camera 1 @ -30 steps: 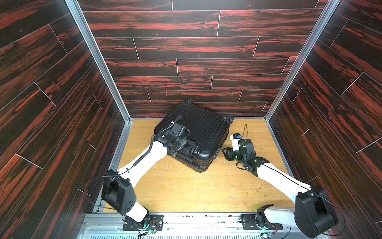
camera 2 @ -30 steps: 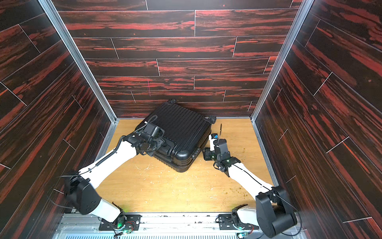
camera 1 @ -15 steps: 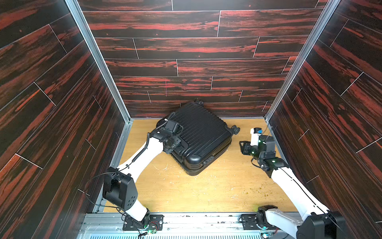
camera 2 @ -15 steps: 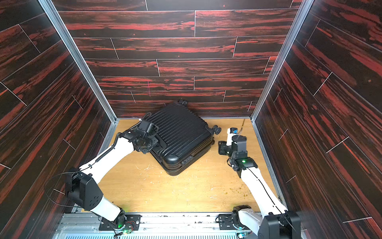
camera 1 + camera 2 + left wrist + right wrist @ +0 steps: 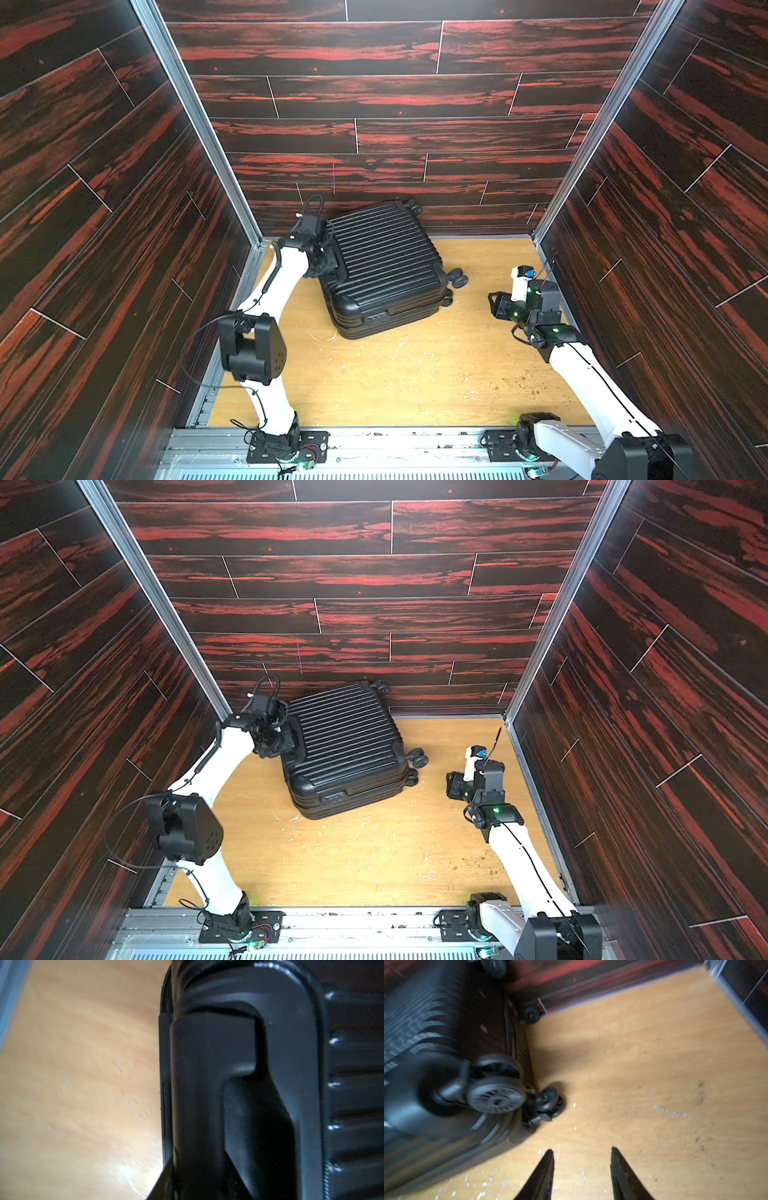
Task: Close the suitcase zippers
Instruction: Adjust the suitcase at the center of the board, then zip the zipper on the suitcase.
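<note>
Red-black wall (image 5: 415, 166) just behind suitcase (image 5: 382, 257)

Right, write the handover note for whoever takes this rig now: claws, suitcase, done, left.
Left claw: at the suitcase handle, apparently clamped on it; the wrist view shows the handle close up.
Right claw: open, empty, over the table, apart from the wheels.
Suitcase: lying flat at the table's back, on the left arm's side, ribbed shell up, shells together.
Done: case folded shut.
Left: zipper track shows at the rim, but no pull is visible; how far it is zipped, I cannot tell. Find the pulls, run them round.
</note>
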